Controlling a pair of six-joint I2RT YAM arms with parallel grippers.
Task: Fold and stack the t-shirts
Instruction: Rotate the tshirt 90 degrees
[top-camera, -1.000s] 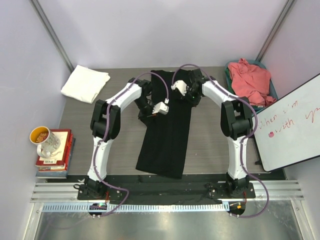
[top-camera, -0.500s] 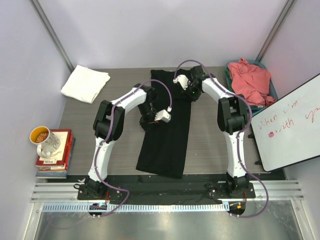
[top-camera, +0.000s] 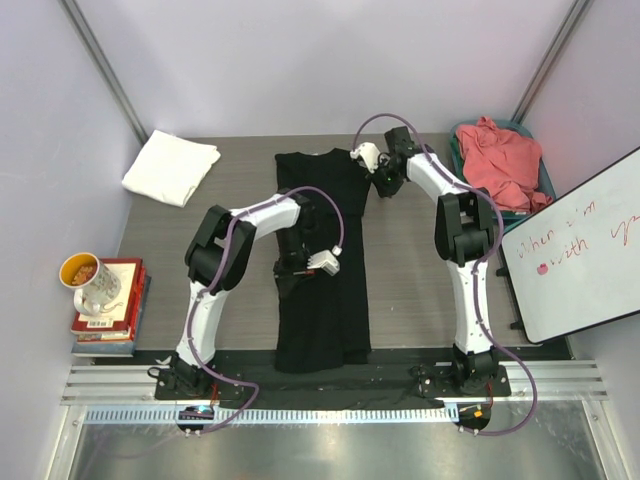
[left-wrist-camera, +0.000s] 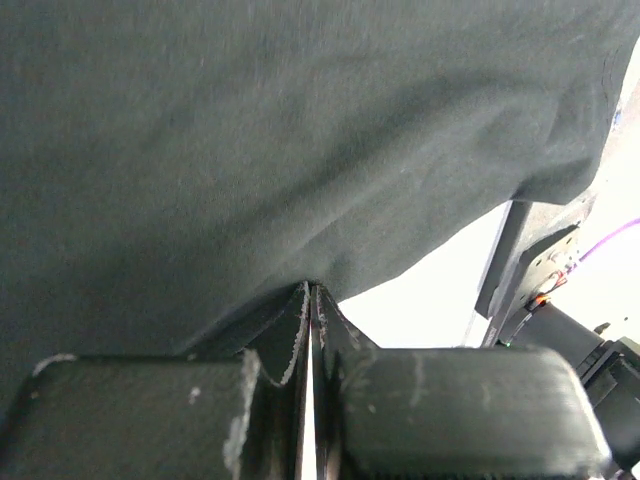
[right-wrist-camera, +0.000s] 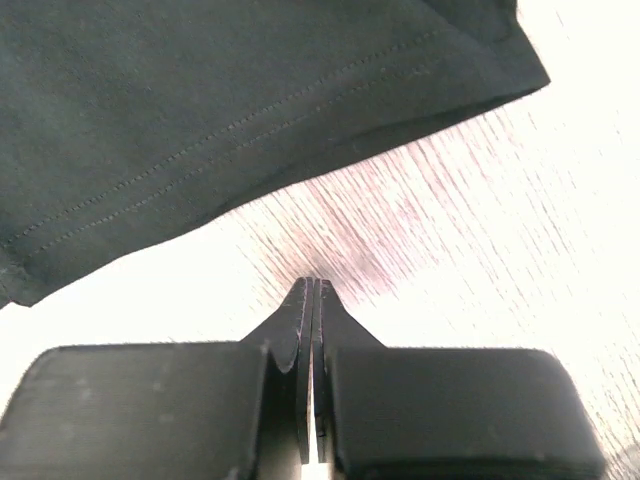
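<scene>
The table (top-camera: 420, 290) carries the black tee (top-camera: 330, 320), which now lies as one long narrow strip running straight from the far edge to the near edge between the two arms. A second ago that strip was slanted, its far end pulled off to the right; that end has since swung left and the whole length has squared up. The coral tee (top-camera: 500, 155) sits crumpled in the bin (top-camera: 547, 178) at the far right, not yet folded, and the white tee (top-camera: 170, 167) rests folded at the far left corner, well apart from the others. The left gripper (top-camera: 292, 272) has moved nearer along the strip's left edge; its wrist view shows the jaws pressed together with black cloth draping up from their tips, so it appears to be pinching the tee's edge. The right gripper (top-camera: 382, 182) is empty: its jaws are pressed together on nothing, over bare table just beside the tee's far right corner. Judging from this, the lengthwise folds are done and the strip is straightened, so an end-to-end fold looks like the next step, which calls for a fresh hold from the right gripper.
</scene>
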